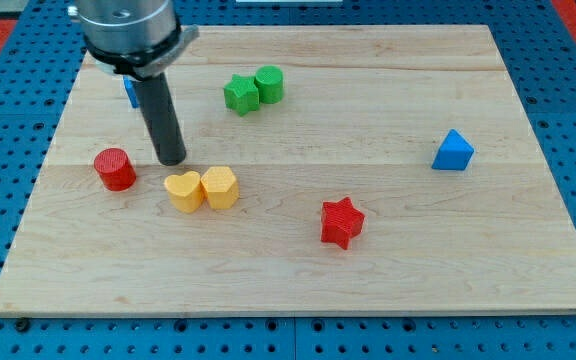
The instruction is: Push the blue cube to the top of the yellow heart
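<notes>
The blue cube [129, 92] is mostly hidden behind my rod at the view's upper left; only a blue sliver shows. The yellow heart [182, 190] lies left of centre, touching a yellow hexagonal block [220, 187] on its right. My tip [172, 160] rests on the board just above the yellow heart and to the right of a red cylinder [115, 168]. The tip is below the blue cube and apart from it.
A green star [240, 95] and a green cylinder [269, 83] touch each other near the top centre. A blue triangular block [453, 151] sits at the right. A red star [342, 222] lies lower right of centre. The wooden board [368, 280] ends in blue pegboard.
</notes>
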{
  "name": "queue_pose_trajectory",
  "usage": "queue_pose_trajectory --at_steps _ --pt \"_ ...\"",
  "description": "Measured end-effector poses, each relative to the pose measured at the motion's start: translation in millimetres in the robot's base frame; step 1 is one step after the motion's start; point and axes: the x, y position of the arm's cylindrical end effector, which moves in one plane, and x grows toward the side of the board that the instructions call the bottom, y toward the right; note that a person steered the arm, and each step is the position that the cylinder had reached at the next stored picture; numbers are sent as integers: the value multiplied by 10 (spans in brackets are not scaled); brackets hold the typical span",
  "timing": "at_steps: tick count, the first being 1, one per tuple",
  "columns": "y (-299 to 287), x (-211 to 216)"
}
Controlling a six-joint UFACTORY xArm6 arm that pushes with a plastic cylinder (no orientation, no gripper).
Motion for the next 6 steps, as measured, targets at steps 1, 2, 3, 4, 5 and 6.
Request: queue_pose_trajectory --at_steps 1,2,3,4,5,6 --pt "-234 -176" --pt "-424 -243" --pt "-649 -310" --pt "-895 -578" --pt "-1083 -1117" --pt "-1167 -1310"
